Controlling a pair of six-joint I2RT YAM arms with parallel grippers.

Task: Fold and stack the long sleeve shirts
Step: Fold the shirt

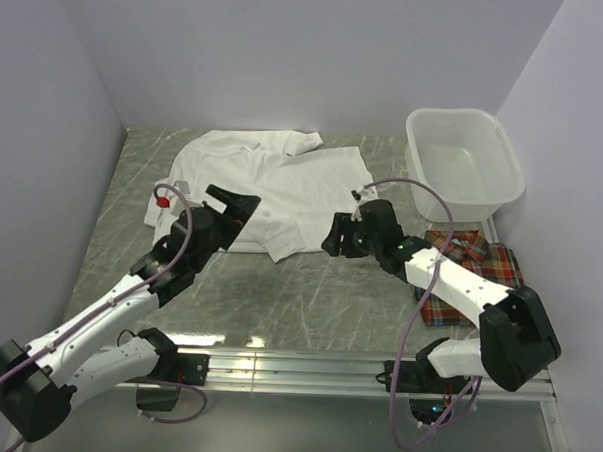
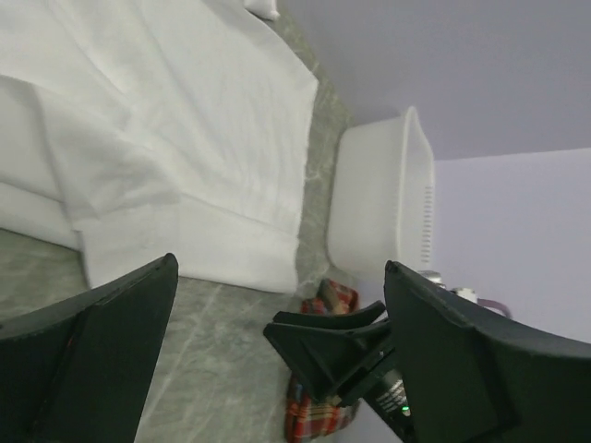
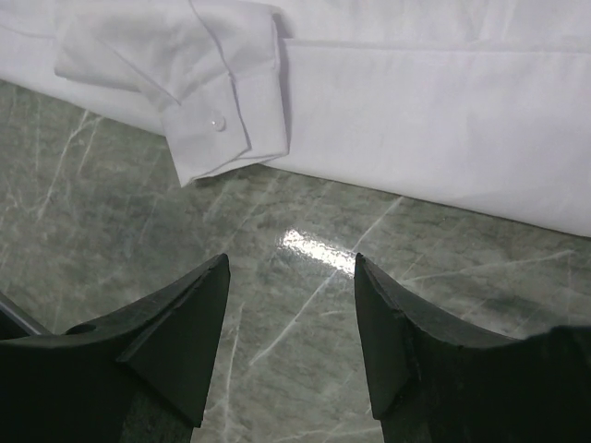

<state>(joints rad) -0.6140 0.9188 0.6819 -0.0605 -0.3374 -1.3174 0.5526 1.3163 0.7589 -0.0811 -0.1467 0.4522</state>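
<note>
The white long sleeve shirt [image 1: 283, 180] lies partly folded on the table's middle back, its lower hem toward the arms. The plaid long sleeve shirt [image 1: 476, 277] lies folded at the right, under my right arm. My left gripper [image 1: 234, 207] hangs open high over the white shirt, holding nothing. My right gripper [image 1: 337, 235] stands open just off the shirt's lower right hem. In the right wrist view the gripper [image 3: 291, 268] is over bare table, with a buttoned cuff [image 3: 222, 125] and the hem [image 3: 443, 120] just ahead. The left wrist view shows the white shirt [image 2: 185, 120], the plaid shirt [image 2: 314, 415] and the open left gripper [image 2: 282, 277].
A white plastic basin [image 1: 464, 163] stands at the back right, beside the plaid shirt, and also shows in the left wrist view as the basin [image 2: 383, 203]. Grey walls close the table on the left, back and right. Marble table [image 1: 308, 296] shows in front of the white shirt.
</note>
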